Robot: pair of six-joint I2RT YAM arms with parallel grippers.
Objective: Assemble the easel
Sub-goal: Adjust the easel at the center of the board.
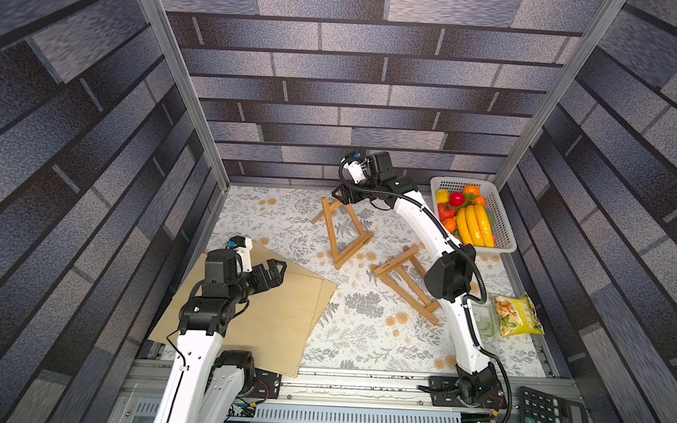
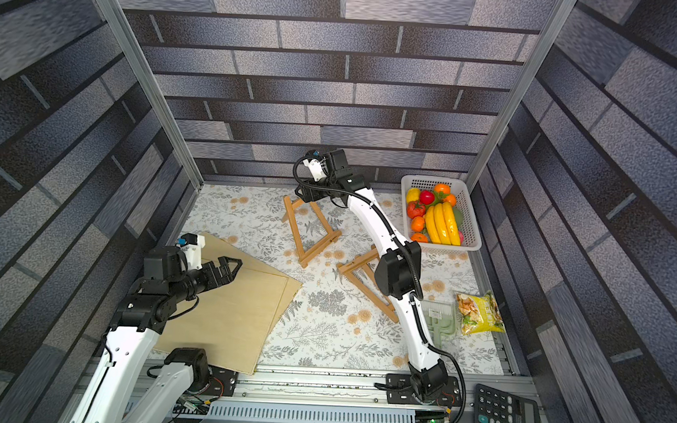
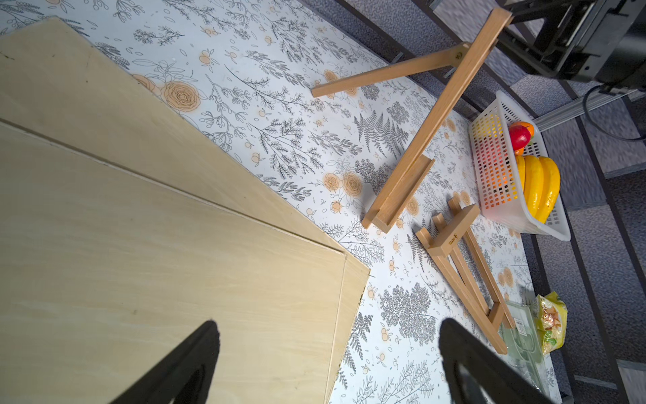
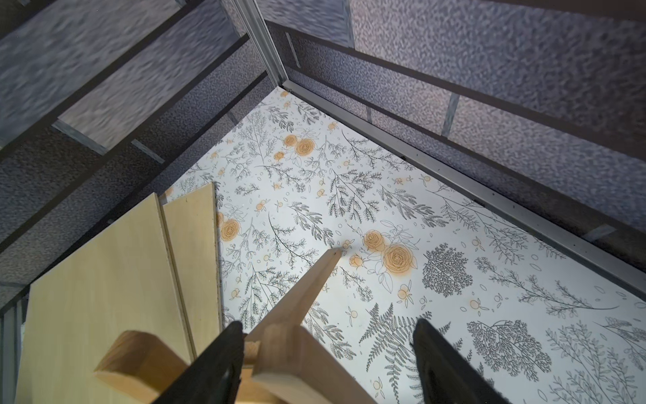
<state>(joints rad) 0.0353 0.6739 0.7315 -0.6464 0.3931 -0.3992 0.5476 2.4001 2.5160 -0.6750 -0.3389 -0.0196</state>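
Note:
One wooden easel [image 1: 332,236] [image 2: 296,234] stands upright near the back wall, its rear leg spread out. A second easel [image 1: 394,261] [image 2: 356,261] [image 3: 451,238] lies flat to its right, partly under my right arm. My right gripper [image 1: 339,194] [image 2: 302,192] [image 4: 328,323] is open around the standing easel's top [image 4: 297,349]; one finger touches the wood and the other stands well clear. My left gripper [image 1: 270,272] [image 2: 230,268] [image 3: 327,323] hovers open and empty over two stacked plywood boards [image 1: 275,316] [image 3: 140,245] at the front left.
A white basket [image 1: 441,184] of plastic fruit sits at the back right corner. A yellow snack bag [image 1: 518,315] and a clear plastic tray [image 1: 486,319] lie by the right edge. A calculator [image 1: 552,420] rests on the front rail. Walls enclose three sides.

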